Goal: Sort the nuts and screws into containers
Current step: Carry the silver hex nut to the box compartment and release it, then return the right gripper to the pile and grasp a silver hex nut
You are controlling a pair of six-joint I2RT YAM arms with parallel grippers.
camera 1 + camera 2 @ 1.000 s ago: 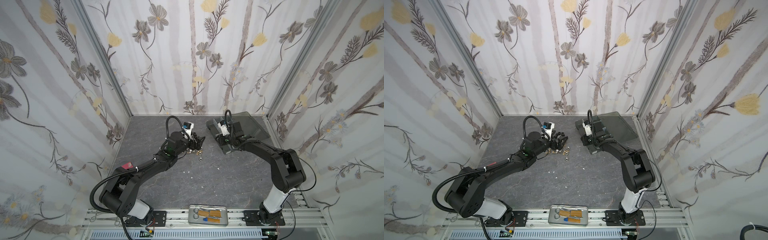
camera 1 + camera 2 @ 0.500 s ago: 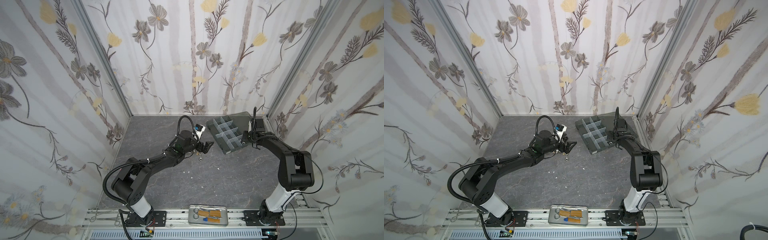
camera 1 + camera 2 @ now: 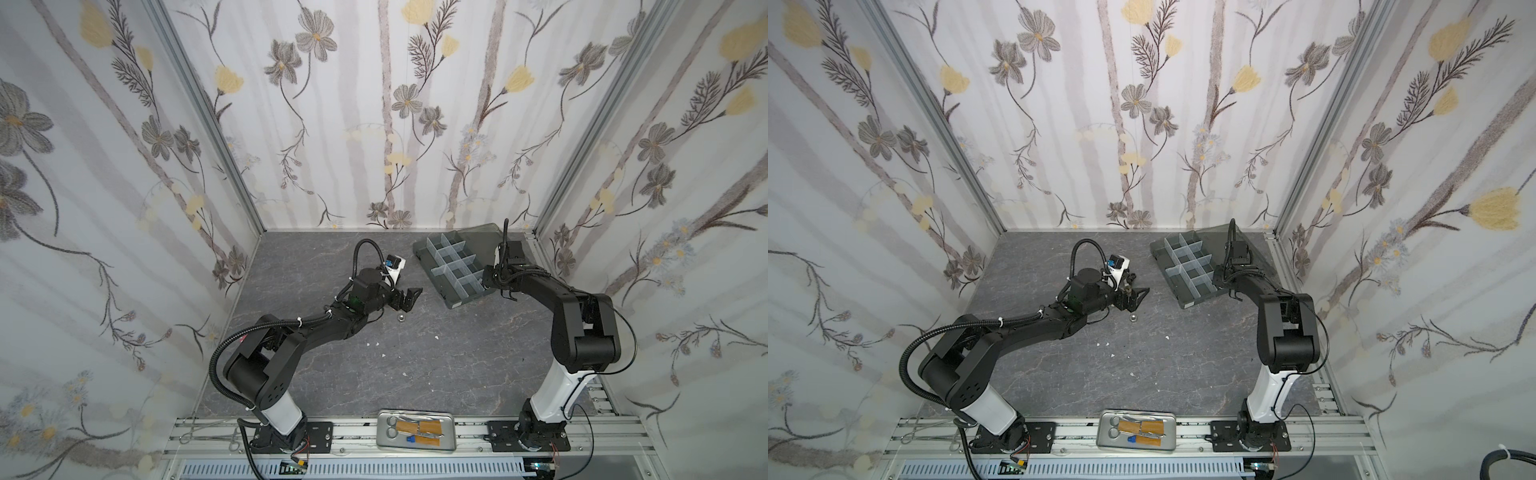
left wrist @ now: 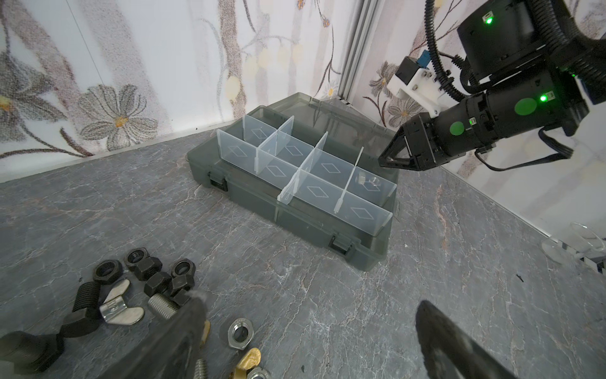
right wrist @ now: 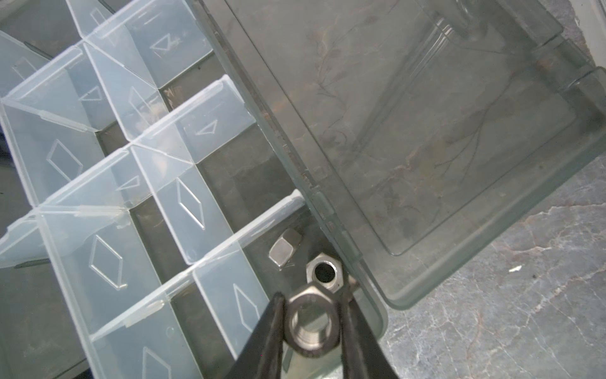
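The dark grey organizer box [image 3: 457, 302] [image 3: 1187, 305] lies open at the back right, its containers split by pale dividers. My right gripper [image 5: 311, 315] [image 3: 488, 280] [image 4: 387, 160] hangs over the box's near right corner cell, opening around a silver hex nut [image 5: 311, 323]. Two silver nuts [image 5: 284, 252] [image 4: 367, 179] lie in that cell. My left gripper [image 4: 310, 305] [image 3: 409, 297] is open over a pile of loose black nuts [image 4: 147, 272], bolts, a silver nut [image 4: 240, 334] and brass pieces [image 4: 251, 357]. One silver nut [image 3: 401, 318] [image 3: 1132, 318] shows just in front of it.
The box's smoky lid [image 5: 426, 131] lies flat behind it against the back right corner. A silver metal tray [image 3: 415, 430] with scissors sits on the front rail. White specks [image 3: 376, 344] dot the grey stone-pattern floor. Flowered walls close in three sides.
My right gripper has swung from the box's left end to its near right corner, carrying the nut. My left gripper has shifted to the right, nearer the box.
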